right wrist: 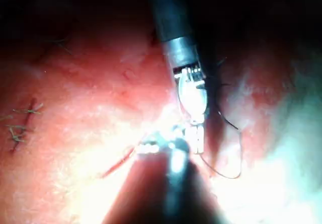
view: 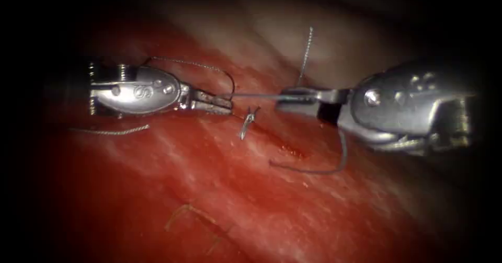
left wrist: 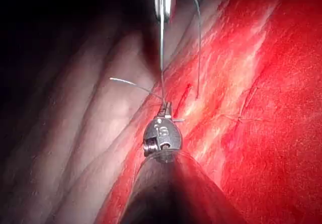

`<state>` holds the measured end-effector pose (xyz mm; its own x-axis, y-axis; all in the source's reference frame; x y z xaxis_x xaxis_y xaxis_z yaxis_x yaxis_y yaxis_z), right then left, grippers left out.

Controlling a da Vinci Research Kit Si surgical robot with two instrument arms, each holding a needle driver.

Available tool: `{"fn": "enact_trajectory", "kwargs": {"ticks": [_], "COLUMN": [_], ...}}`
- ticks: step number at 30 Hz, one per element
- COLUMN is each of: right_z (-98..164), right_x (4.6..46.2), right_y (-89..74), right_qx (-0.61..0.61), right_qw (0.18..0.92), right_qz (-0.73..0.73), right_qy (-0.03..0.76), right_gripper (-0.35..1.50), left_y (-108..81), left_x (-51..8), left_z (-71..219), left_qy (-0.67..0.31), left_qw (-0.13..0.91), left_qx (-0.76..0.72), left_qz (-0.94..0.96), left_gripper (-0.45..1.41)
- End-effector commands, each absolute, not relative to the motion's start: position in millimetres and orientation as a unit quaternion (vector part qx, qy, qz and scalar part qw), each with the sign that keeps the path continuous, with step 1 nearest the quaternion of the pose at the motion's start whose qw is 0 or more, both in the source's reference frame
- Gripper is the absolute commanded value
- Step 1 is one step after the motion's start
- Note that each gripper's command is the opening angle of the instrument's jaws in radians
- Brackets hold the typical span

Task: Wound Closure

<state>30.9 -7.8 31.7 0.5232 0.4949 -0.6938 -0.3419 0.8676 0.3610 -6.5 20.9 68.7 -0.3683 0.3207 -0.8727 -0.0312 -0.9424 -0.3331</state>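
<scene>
My left tool lies to the left of the cut, jaws shut on the thread. A taut strand runs straight from them to my right tool, whose jaws are shut on its other end, above the cut. A knot with short tails sits on the tissue just under that strand. A slack loop arches over the left tool. One tail rises behind the right tool, and another strand curves down onto the tissue. The left wrist view shows the left tool and the strand.
A loose piece of thread lies on the tissue below the left tool. Earlier stitches cross the tissue beside the cut, also seen as stitches in the right wrist view. Red fluid wets the cut's edge. Pale tissue rises behind.
</scene>
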Motion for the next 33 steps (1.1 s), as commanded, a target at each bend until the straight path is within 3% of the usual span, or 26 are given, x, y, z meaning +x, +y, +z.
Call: {"fn": "enact_trajectory", "kwargs": {"ticks": [1,3,7,12,14,16,18,21,22,33], "right_z": [32.3,32.4,32.8,34.8,36.1,37.9,39.7,42.6,44.3,45.2], "right_x": [31.3,30.3,28.2,23.9,22.9,22.2,22.1,22.1,21.8,27.5], "right_y": [-8.2,-7.4,-6.0,-4.0,-3.8,-4.0,-4.1,-4.0,-3.8,-5.8], "right_qx": [0.088,0.072,0.064,0.054,0.064,0.066,0.067,0.079,0.084,0.112], "right_qw": [0.865,0.848,0.821,0.776,0.77,0.767,0.766,0.759,0.756,0.753], "right_qz": [0.243,0.257,0.26,0.292,0.299,0.291,0.289,0.284,0.276,0.245], "right_qy": [0.43,0.459,0.505,0.556,0.56,0.568,0.57,0.581,0.587,0.6], "right_gripper": [0.71,1.3,1.47,1.47,1.32,0.91,0.63,0.41,-0.35,-0.35], "left_y": [20.7,20.7,20.8,21.4,21.6,21.9,22.1,22.2,22.2,23.8], "left_x": [-7.0,-6.7,-5.9,-5.2,-5.2,-5.5,-5.7,-5.9,-5.8,-8.6], "left_z": [69.3,69.2,69.0,69.0,69.0,69.0,69.0,69.0,69.1,70.1], "left_qy": [-0.131,-0.128,-0.122,-0.113,-0.111,-0.11,-0.108,-0.106,-0.104,-0.094], "left_qw": [0.108,0.11,0.114,0.121,0.12,0.123,0.122,0.12,0.118,0.132], "left_qx": [-0.552,-0.548,-0.542,-0.533,-0.532,-0.533,-0.534,-0.534,-0.534,-0.528], "left_qz": [0.817,0.819,0.823,0.83,0.831,0.83,0.83,0.83,0.831,0.834], "left_gripper": [-0.45,-0.45,-0.45,-0.45,-0.45,-0.45,-0.45,-0.45,-0.45,-0.45]}}
